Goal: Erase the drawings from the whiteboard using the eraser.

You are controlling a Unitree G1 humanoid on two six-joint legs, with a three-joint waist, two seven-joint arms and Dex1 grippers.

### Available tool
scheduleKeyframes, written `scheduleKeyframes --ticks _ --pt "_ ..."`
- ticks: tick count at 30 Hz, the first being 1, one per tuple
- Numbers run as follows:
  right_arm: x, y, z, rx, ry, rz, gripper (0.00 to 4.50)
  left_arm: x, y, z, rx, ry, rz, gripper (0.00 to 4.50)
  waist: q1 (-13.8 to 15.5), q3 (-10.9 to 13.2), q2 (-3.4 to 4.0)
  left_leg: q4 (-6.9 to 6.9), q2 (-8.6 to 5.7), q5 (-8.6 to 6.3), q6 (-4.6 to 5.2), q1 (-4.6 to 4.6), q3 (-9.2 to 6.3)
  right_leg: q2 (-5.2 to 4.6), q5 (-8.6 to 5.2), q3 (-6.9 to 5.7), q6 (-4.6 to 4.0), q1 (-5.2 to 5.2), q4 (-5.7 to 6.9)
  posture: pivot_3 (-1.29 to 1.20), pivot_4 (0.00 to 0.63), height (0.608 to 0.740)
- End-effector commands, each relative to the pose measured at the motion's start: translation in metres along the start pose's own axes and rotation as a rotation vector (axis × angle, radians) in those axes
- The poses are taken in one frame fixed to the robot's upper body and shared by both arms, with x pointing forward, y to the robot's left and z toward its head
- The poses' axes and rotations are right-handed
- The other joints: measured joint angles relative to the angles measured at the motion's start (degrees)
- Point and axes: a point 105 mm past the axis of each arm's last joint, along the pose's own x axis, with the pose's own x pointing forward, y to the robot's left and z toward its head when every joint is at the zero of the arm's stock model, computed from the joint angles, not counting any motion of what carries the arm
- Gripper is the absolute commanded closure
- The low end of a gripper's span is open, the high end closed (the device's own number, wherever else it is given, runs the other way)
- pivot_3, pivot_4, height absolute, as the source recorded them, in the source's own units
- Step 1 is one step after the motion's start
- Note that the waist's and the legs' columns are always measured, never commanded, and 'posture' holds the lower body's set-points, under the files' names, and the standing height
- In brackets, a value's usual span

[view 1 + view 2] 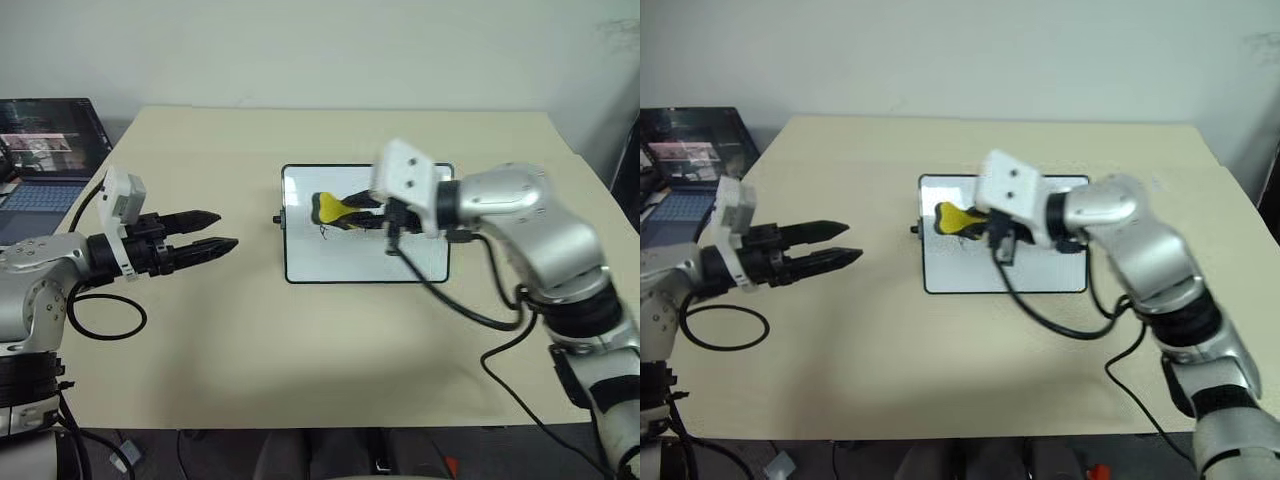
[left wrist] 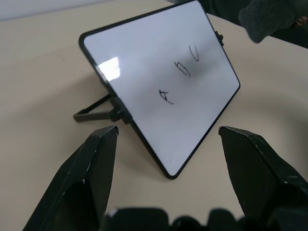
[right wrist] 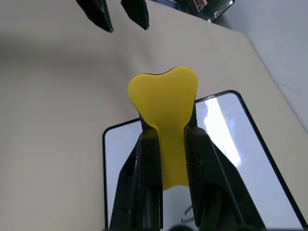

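— Where do we have the eraser [image 3: 163, 103]?

— Pinched between the right gripper [image 3: 166, 139] fingers, yellow tip sticking out past them. We carry it over the left part of the whiteboard [image 1: 430, 265], which sits propped on its stand mid-table; whether it touches the surface yet, we cannot tell.

— And the drawings [image 2: 180, 72]?

— Three dark letter-like marks in a row, all unwiped. We judge the tight, nearly closed grip is there so the eraser won't slip when pressed.

— Our left gripper [image 1: 215, 231]?

— Jaws apart, holding nothing, hovering well left of the whiteboard, pointing at it; perhaps ready to steady the frame.
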Motion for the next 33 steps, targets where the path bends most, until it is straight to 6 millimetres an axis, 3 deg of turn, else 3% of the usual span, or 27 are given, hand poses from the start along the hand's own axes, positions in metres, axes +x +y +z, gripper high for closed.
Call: scheduleKeyframes --ticks 1,9,13,23,29,33 --pt "0.016 -0.006 0.004 -0.087 0.066 -0.061 4.17 -0.003 -0.001 0.005 0.039 0.0 0.003 0.87 0.0 0.0 -0.01 0.0 -0.02 0.0 0.0 -0.04 -0.01 0.0 0.0 -0.01 0.0 -0.02 -0.01 0.0 0.15 0.74" --pt "0.064 -0.003 -0.008 -0.165 0.199 -0.04 4.17 0.001 -0.003 0.002 0.034 0.003 -0.001 0.87 -0.2 -0.1 -0.09 0.0 0.05 0.0 0.01 0.01 -0.09 0.02 0.0 -0.08 -0.02 -0.03 0.05 0.0 0.15 0.74" --pt "0.071 -0.003 -0.013 -0.196 0.24 -0.017 4.17 0.002 -0.005 0.001 0.032 -0.002 0.0 0.87 -0.2 -0.1 -0.12 -0.01 0.01 0.0 0.01 -0.01 -0.06 0.03 0.0 -0.08 -0.02 -0.02 0.02 0.0 0.15 0.74" --pt "0.079 -0.025 -0.01 -0.346 0.274 -0.091 4.18 0.0 -0.006 0.0 0.03 -0.006 0.013 0.87 -0.3 -0.1 -0.12 -0.03 0.1 0.0 0.01 0.01 -0.12 0.02 0.0 -0.09 -0.02 -0.04 0.04 0.0 0.15 0.74" --pt "0.09 -0.01 -0.016 -0.345 0.271 -0.058 4.19 -0.002 -0.006 -0.002 0.028 -0.001 0.022 0.87 -0.3 -0.1 -0.12 -0.03 0.07 0.0 0.0 0.0 -0.08 0.01 0.0 -0.06 -0.02 -0.04 0.02 0.0 0.15 0.74" --pt "0.1 0.01 -0.026 -0.302 0.27 0.007 4.19 -0.004 -0.006 -0.003 0.027 0.001 0.027 0.87 -0.3 -0.1 -0.14 -0.03 0.08 0.0 0.0 0.0 -0.11 0.0 0.0 -0.08 -0.03 -0.03 0.03 0.0 0.15 0.74"
